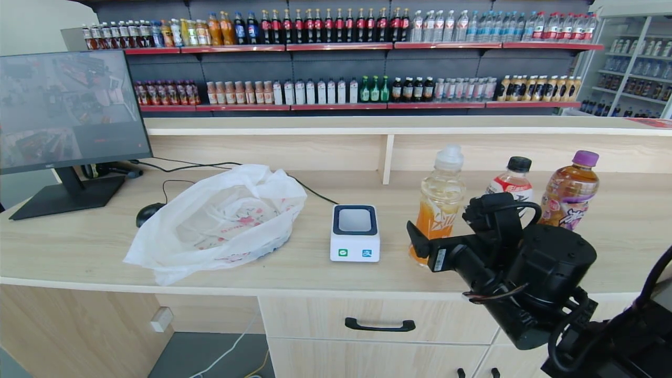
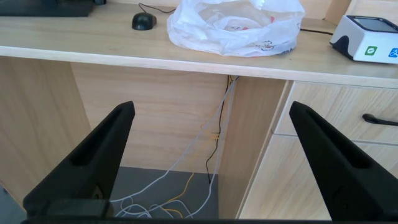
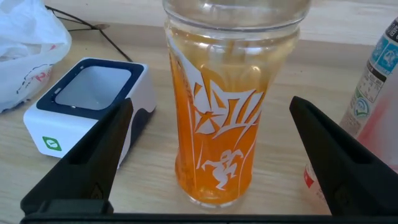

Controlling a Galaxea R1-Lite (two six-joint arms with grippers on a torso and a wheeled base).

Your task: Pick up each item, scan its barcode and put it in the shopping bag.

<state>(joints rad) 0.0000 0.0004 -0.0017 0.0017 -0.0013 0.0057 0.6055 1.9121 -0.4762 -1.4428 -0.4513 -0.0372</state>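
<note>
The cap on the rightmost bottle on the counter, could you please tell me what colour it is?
Purple; the cap shows best in the head view.

Bare tabletop (image 1: 315, 273) left of the scanner (image 1: 355, 232); bottles crowd its right.
A clear strip lies between scanner and bag (image 1: 220, 220). The orange bottle (image 1: 440, 202) stands near the scanner, with a narrow gap between them. A black-capped bottle (image 1: 512, 181) and a purple-capped bottle (image 1: 569, 191) sit to the right of it.

Scanner (image 1: 355, 232) between shopping bag (image 1: 220, 223), left, and bottles (image 1: 512, 181), right.
</note>
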